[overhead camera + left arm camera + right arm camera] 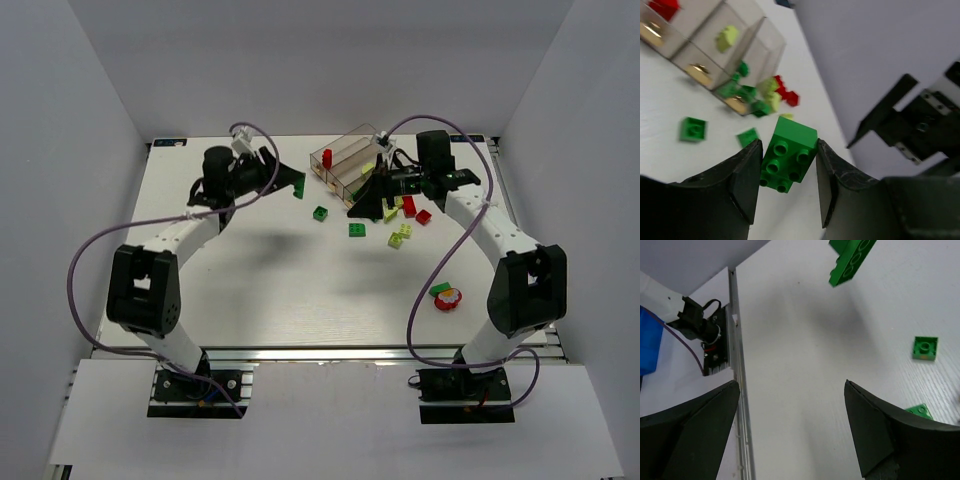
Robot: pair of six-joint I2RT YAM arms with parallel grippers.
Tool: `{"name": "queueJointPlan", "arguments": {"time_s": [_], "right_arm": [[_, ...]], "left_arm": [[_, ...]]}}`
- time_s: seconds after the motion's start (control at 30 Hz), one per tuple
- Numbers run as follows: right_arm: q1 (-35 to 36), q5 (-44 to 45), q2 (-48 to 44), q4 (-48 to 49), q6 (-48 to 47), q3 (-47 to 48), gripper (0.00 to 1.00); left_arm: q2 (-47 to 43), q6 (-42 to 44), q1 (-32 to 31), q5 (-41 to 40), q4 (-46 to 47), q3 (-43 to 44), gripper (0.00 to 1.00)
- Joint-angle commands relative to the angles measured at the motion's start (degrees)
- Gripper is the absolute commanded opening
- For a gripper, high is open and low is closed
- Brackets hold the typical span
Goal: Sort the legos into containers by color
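Observation:
My left gripper (292, 181) is shut on a dark green brick (787, 154) and holds it above the table, left of the clear three-compartment tray (347, 157). In the left wrist view the tray (762, 37) holds a red brick (662, 7), a lime brick (727, 37) and green bricks (742, 68), one colour per compartment. My right gripper (367, 202) is open and empty, just in front of the tray; its jaws (791, 385) stand wide apart over bare table. Loose green bricks (320, 213) (357, 230), lime bricks (399, 238) and red bricks (423, 217) lie near it.
A red and green cluster (447, 297) lies alone at the right front. The table's front metal rail (737, 365) shows in the right wrist view. White walls enclose the table on three sides. Both arms' cables loop over the table.

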Motion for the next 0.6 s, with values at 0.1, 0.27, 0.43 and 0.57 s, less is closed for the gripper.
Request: {"name": "queueJointPlan", "arguments": {"time_s": [0.1, 0.27, 0.43, 0.57], "right_arm": [[5.28, 7.16, -1.73, 13.08, 14.04, 1.33, 0.83], [8.19, 11.51, -1.82, 17.84, 19.15, 1.16, 0.81], [8.37, 8.53, -0.68, 20.39, 20.48, 0.63, 0.89], [8.36, 5.63, -0.94, 24.34, 23.19, -0.43, 0.89]], "left_arm": [[-7.49, -28.55, -2.23, 0.73, 32.22, -12.85, 0.0], [-8.82, -35.93, -3.9, -2.26, 42.14, -17.42, 0.0], [-8.99, -41.04, -4.87, -3.14, 47.43, -18.05, 0.0], [-9.52, -41.39, -5.22, -2.44, 47.86, -18.13, 0.0]]}}
